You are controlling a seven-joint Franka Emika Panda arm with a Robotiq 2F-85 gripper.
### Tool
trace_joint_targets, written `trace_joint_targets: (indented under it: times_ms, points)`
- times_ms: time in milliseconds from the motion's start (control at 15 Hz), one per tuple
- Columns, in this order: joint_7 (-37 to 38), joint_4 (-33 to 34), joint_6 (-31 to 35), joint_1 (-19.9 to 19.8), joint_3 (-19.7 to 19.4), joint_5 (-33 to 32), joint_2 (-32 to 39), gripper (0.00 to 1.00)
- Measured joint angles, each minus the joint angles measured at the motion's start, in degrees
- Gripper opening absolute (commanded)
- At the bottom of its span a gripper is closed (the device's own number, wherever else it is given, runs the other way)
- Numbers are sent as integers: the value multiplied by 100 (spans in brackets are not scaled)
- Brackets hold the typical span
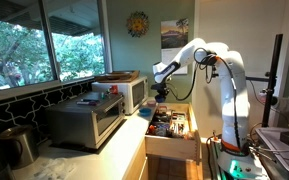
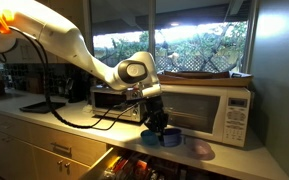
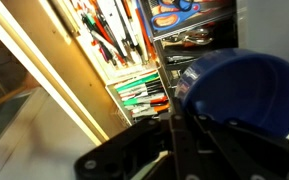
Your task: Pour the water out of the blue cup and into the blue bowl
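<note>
Gripper (image 3: 172, 135) fills the bottom of the wrist view, fingers drawn nearly together and (as far as I can make out) pinching the rim of the cup (image 3: 239, 90). The cup bulks up on its right, with the open drawer (image 1: 172, 150) of tools showing behind it.

In an exterior view, left to right: a bare stretch of counter (image 2: 74, 125) with the arm's cables (image 2: 79, 118) hanging in front of it. Then the gripper and cup, close in front of the microwave (image 2: 212, 112). Then the bowl (image 2: 202, 150), just beside the cup and near the counter's front edge. The free room is mostly on the left, since the microwave crowds the back.
</note>
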Motion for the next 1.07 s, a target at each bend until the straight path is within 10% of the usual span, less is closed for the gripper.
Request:
trace_joint_targets:
  times_ms: [1067]
  points:
    - [669, 225, 409, 31, -80, 1116, 533, 1]
